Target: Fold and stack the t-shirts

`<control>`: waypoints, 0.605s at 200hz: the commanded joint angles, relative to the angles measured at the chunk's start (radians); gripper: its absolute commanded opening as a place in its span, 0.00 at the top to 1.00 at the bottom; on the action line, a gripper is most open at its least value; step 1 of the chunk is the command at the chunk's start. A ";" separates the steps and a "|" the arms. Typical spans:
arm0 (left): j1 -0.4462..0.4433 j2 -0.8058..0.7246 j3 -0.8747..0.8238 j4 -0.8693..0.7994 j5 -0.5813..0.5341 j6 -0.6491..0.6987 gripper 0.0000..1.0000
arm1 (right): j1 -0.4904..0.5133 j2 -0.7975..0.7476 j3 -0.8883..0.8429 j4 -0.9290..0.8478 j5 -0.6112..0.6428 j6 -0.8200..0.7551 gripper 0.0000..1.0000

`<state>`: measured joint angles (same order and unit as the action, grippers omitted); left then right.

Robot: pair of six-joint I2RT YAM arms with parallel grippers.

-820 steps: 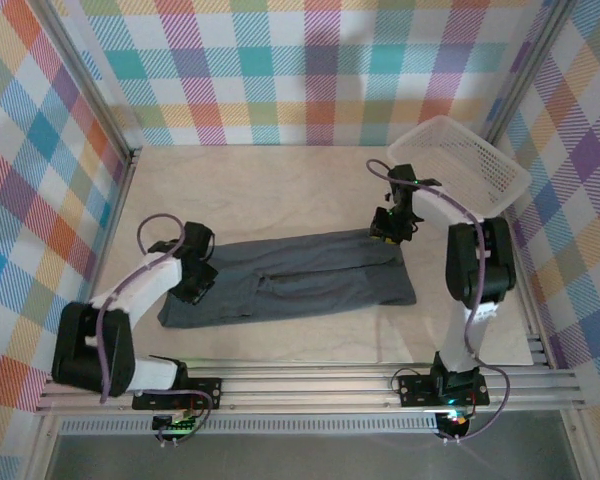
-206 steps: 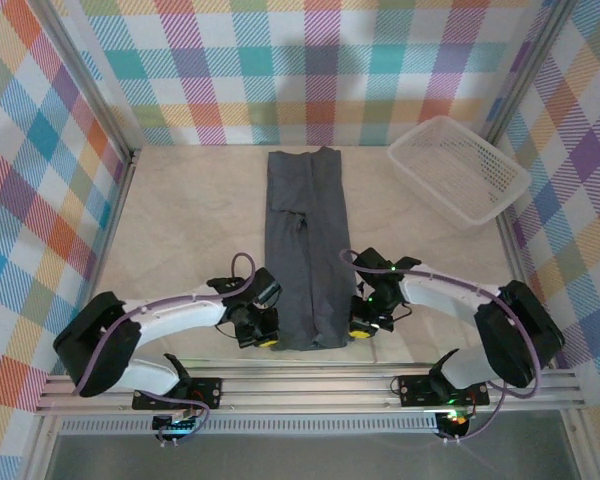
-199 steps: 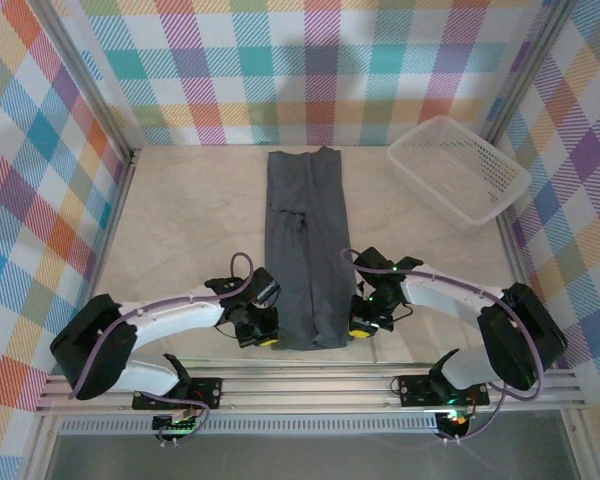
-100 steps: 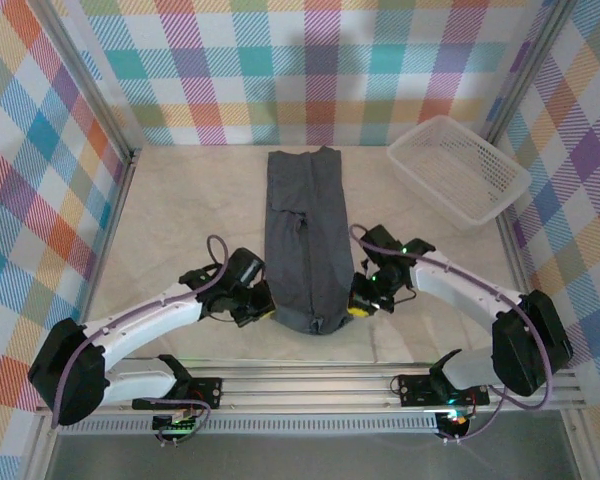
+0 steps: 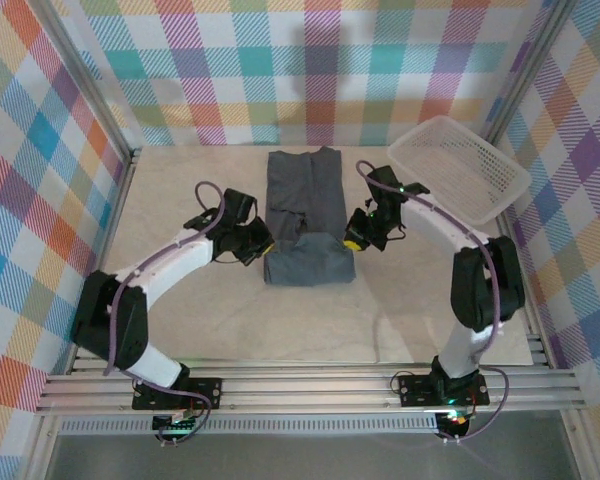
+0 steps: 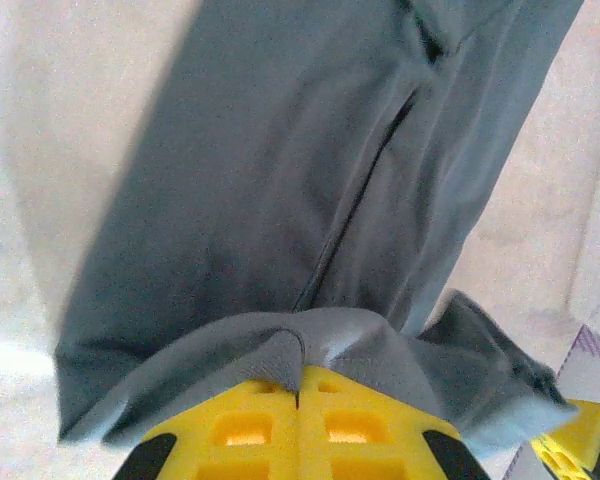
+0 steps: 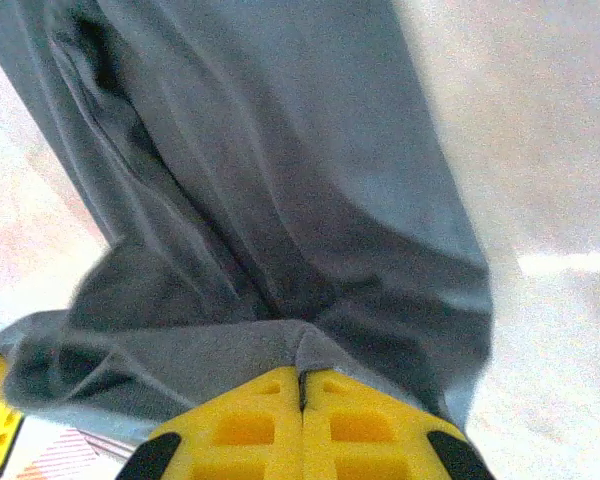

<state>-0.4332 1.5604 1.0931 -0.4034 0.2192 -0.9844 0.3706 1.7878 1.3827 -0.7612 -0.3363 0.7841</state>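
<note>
Both hands are clamped tight on cloth. My left hand [image 6: 298, 378] pinches one corner of the t-shirt [image 5: 302, 190] at its free end between its yellow fingers [image 6: 240, 430]. My right hand [image 7: 300, 378] pinches the opposite corner the same way.

The t-shirt is a narrow grey strip on the tabletop [image 5: 180, 320]. Its long axis runs straight ahead of both hands, away from the arm bases. The gripped edge spans the gap between the two hands. Below and behind them the cloth sags into a rounded fold, and ahead of them the flat remainder stretches away.

Neither hand is nearer. They sit level with each other, one on each side of the strip, about halfway along it. I judge the coming move to be carrying the gripped end a little further forward along that axis and laying it down short of the far edge. Both hands would need to advance evenly so the fold lies square.

The white basket [image 5: 460, 165] stands off beyond my right hand, well apart from the shirt.
</note>
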 commanded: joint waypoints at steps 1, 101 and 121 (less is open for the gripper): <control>0.046 0.129 0.113 0.031 0.015 0.070 1.00 | -0.026 0.099 0.105 0.002 0.016 -0.028 1.00; 0.101 0.414 0.393 -0.054 -0.032 0.164 1.00 | -0.066 0.418 0.444 -0.038 0.022 -0.066 1.00; 0.103 0.444 0.437 -0.097 -0.046 0.190 0.78 | -0.073 0.439 0.447 -0.044 0.010 -0.062 0.90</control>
<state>-0.3489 1.9648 1.4643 -0.4362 0.2070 -0.8436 0.3122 2.1948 1.7981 -0.7631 -0.3141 0.7395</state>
